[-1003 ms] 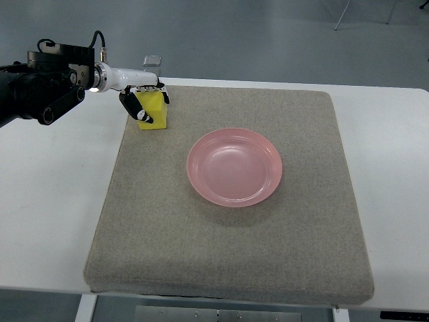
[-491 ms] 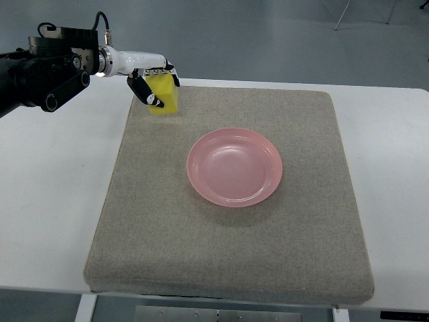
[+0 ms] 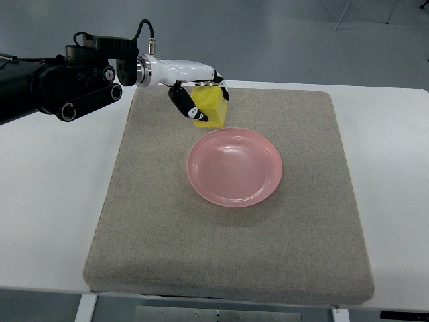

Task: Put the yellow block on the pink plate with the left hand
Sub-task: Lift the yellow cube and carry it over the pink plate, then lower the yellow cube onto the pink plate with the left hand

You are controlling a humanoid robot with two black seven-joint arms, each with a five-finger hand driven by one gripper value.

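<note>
While gripped, yellow block (image 3: 210,106) in left hand (image 3: 196,95).

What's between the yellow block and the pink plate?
Only bare grey mat, seen in the top view; the left hand holds the block just beyond the plate.

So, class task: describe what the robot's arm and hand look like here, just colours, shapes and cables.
The left arm is bulky and black, with round joint housings and a black cable looping over its wrist. A silver ring joins it to a glossy white, tapered wrist shell. The left hand has slim fingers that are black with white segments. The right arm is not in view.
</note>
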